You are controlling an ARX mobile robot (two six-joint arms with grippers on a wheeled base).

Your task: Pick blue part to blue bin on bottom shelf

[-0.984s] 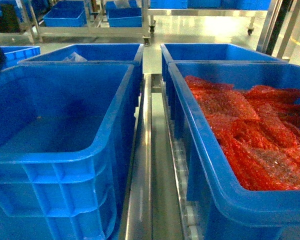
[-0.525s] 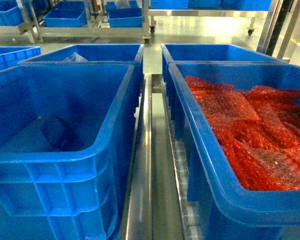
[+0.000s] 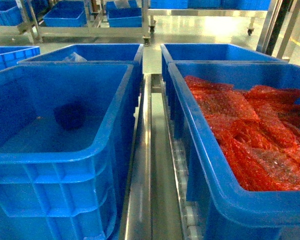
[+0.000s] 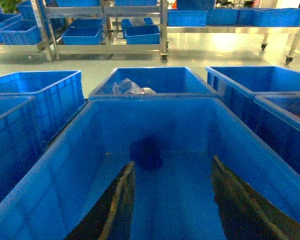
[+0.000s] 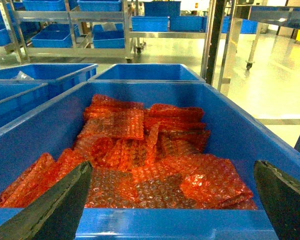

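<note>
The blue part (image 3: 70, 115) is a dark navy lump lying on the floor of the blue bin (image 3: 110, 135), close to its far wall. In the left wrist view the blue part (image 4: 146, 152) sits just beyond my left gripper (image 4: 172, 162), which hangs open and empty over the blue bin (image 4: 65, 165). My right gripper (image 5: 172, 167) is open with nothing in it, at the near rim of the crate of red bags (image 5: 140, 145). The blue bin stands on the bottom shelf, next to its steel centre rail (image 3: 145, 150). Neither gripper shows in the head view.
The crate with red bubble-wrap bags (image 3: 250, 130) stands right of the rail, with white rollers (image 3: 190, 216) under it. Two more blue crates (image 3: 90, 51) (image 3: 215, 51) stand behind, one holding a clear bag. Racks with crates (image 3: 65, 15) line the far floor.
A second ago the bin floor was bare and a dark arm showed at the head view's left edge. The arm has left that view, and the blue part has shifted toward the far wall.
</note>
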